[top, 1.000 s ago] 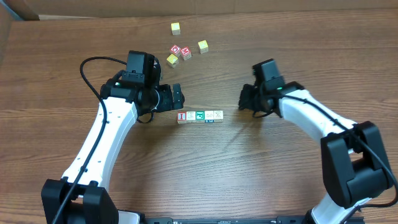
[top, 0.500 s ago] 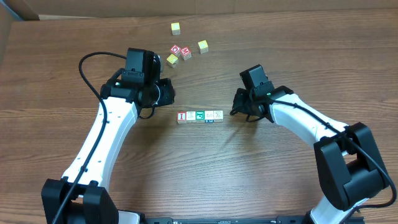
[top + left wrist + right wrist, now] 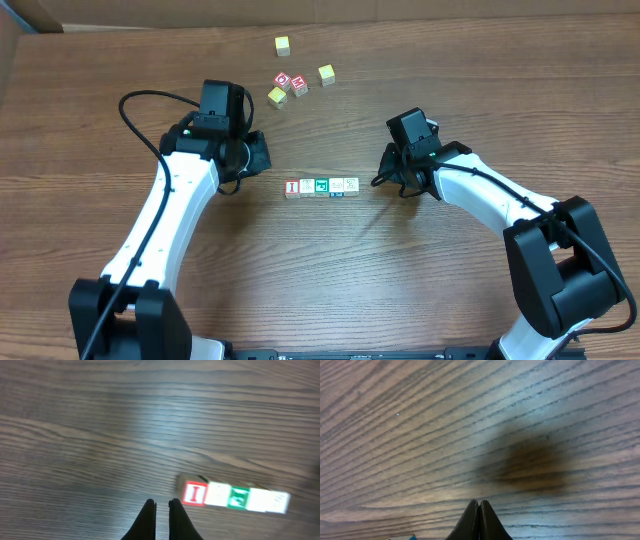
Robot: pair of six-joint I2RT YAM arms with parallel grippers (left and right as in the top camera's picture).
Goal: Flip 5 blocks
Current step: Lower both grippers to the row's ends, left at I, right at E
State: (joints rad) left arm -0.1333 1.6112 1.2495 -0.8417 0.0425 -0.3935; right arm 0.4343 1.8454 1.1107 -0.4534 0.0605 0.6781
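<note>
The blocks (image 3: 321,187) lie in a tight straight row of several whitish cubes on the wooden table, with a red "I" face at the left end and a green print in the middle. In the left wrist view the blocks (image 3: 235,497) sit just right of and beyond my left gripper (image 3: 161,505), which is shut with nothing between its fingers. Overhead, the left gripper (image 3: 264,154) hovers up and left of the row. My right gripper (image 3: 382,174) is just off the row's right end, and in its wrist view the right gripper (image 3: 479,505) is shut and empty over bare wood.
Behind the row lie other cubes: a yellow cube (image 3: 283,45), a second yellow cube (image 3: 326,74), a third yellow cube (image 3: 277,97), and two red cubes (image 3: 283,81) close together. A cardboard wall runs along the table's far edge.
My left gripper has shut and drawn back to the left, away from the row's left end. The right gripper moved left toward the row's right end, then stayed.
</note>
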